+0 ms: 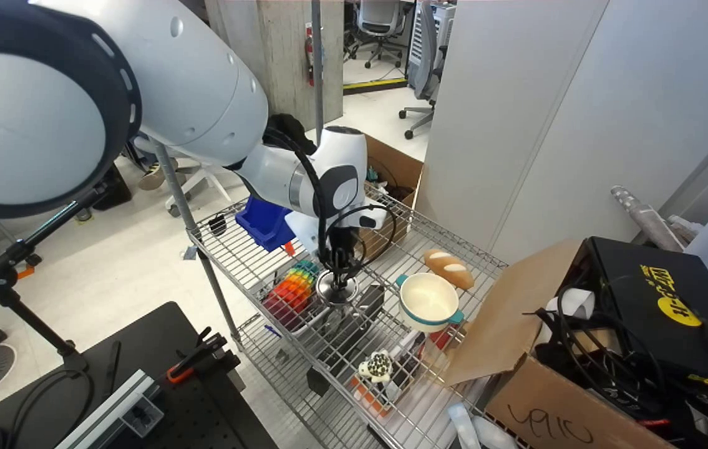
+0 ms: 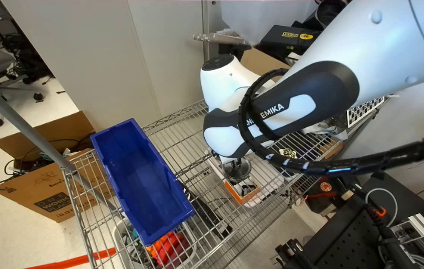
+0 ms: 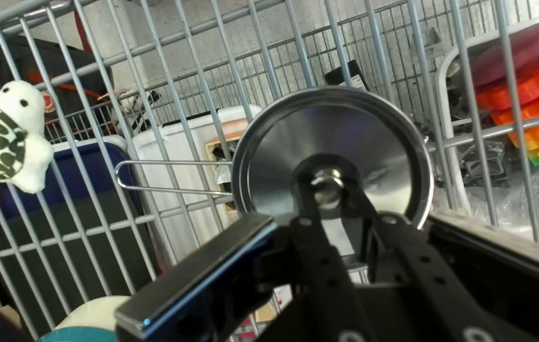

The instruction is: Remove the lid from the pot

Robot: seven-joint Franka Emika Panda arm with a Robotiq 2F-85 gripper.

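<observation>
- Wire desk (image 3: 91, 232) beneath
- One pincer (image 3: 328, 183), pinching one lid (image 3: 333, 128) underneath, by its knob (image 3: 328, 195)
- One pot handle (image 3: 174, 163), one toy turtle (image 3: 3, 140): pincer's left, wrist view
- One bowl (image 1: 428, 300), one loaf (image 1: 449, 268): near the pincer

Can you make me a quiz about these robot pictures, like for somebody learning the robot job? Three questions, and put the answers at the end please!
1. Pick one: the toy animal is a) a rabbit, b) a turtle, c) a dog.
2. True or false: the gripper is at the knob of the lid.
3. Which is nearer the bowl: the bread or the toy animal?

Key:
1. b
2. True
3. The bread
</observation>
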